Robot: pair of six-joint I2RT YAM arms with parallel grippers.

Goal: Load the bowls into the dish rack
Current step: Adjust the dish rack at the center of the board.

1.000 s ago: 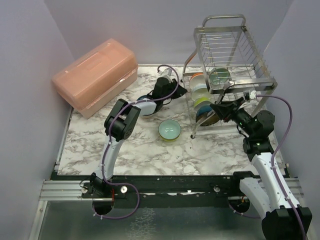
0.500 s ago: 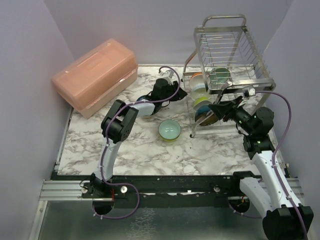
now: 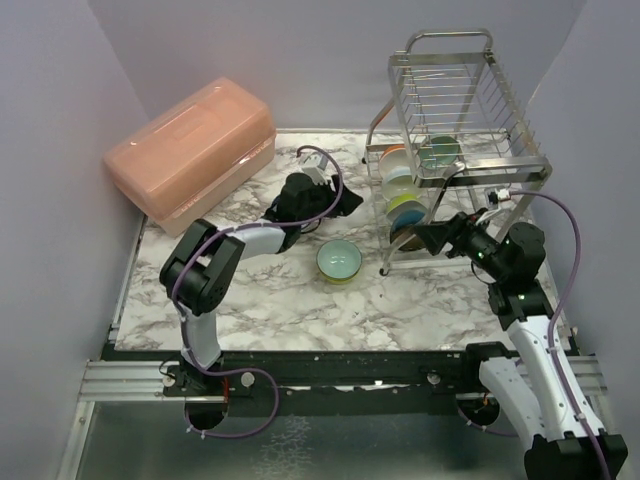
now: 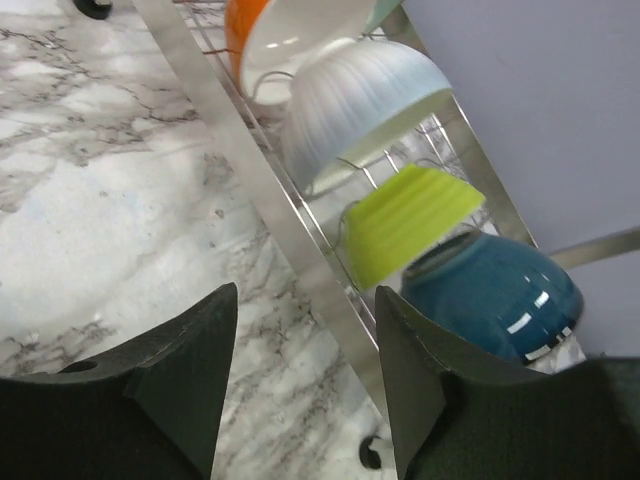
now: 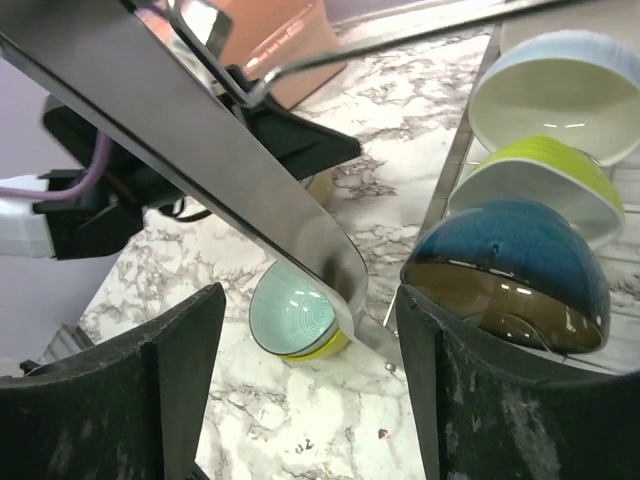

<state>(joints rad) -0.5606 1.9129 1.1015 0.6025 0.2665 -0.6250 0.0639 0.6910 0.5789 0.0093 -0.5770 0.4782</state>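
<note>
- Gaping empty beside the dish rack [image 3: 455, 100], left pincer [image 4: 305, 300] and right pincer [image 5: 310, 300] look between bowls.
- Next, likely: clasp the mint bowl [image 3: 339, 262] on the counter [image 3: 280, 310] beside that rack.

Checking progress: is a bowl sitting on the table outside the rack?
Yes, a mint green bowl sits upright on the table beside the dish rack.

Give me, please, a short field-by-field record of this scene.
Rack: steel dish rack, far right of table
Racked bowls: orange bowl, pale ribbed bowl, lime bowl, teal bowl, on edge in lower tier
Loose bowl: mint bowl, upright on table, left of rack
Left gripper: open, empty
Right gripper: open, empty
Other: pink box, far left
</note>
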